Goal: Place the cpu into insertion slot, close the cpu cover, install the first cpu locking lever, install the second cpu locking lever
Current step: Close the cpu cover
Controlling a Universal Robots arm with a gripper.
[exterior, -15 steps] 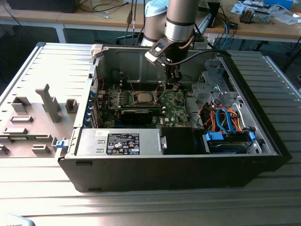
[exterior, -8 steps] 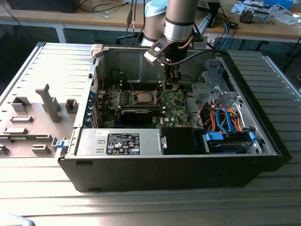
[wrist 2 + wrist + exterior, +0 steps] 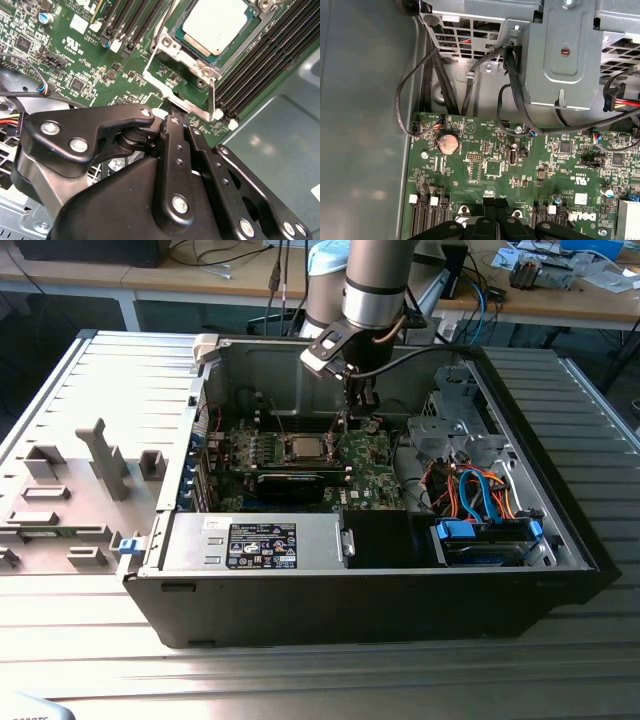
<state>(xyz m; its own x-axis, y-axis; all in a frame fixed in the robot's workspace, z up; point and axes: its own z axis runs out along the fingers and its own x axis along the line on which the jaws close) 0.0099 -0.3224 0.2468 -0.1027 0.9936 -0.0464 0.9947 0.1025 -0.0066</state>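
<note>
The gripper (image 3: 172, 116) has its two black metal fingers (image 3: 490, 220) pressed together: in the first wrist view they lie side by side with only a thin seam between them. I cannot tell whether anything thin is pinched there. In the second wrist view the tips come down on a bright silver metal lever (image 3: 157, 82) and its flat tab, just outside one corner of the socket, and appear to touch it. Just beyond lies the cpu (image 3: 215, 25), a small square chip with a flat, matt silver-grey top. It is seated in the insertion slot (image 3: 192, 46), the dark square recess. The cpu cover (image 3: 202, 70), a thin silver plate cut as a square frame, lies flat around it, so placing and closing look done. The step in hand seems to be a locking lever. As a judgement, it calls for a steady push that swings the springy rod down and sideways until it catches under its hook. The tips must stay off the chip's top and the small parts nearby. Long narrow black memory slots (image 3: 260, 65) flank the socket on the green circuit board (image 3: 485, 170), which is glossy and crowded with tiny components. A round coppery coin cell (image 3: 447, 144) sits on it. Black cables (image 3: 427, 75) loop above toward a grey sheet-metal drive cage (image 3: 560, 60). In the exterior view the arm reaches down into the open black computer case (image 3: 350, 590), which lies on its side on a ribbed metal table (image 3: 300, 680).
</note>
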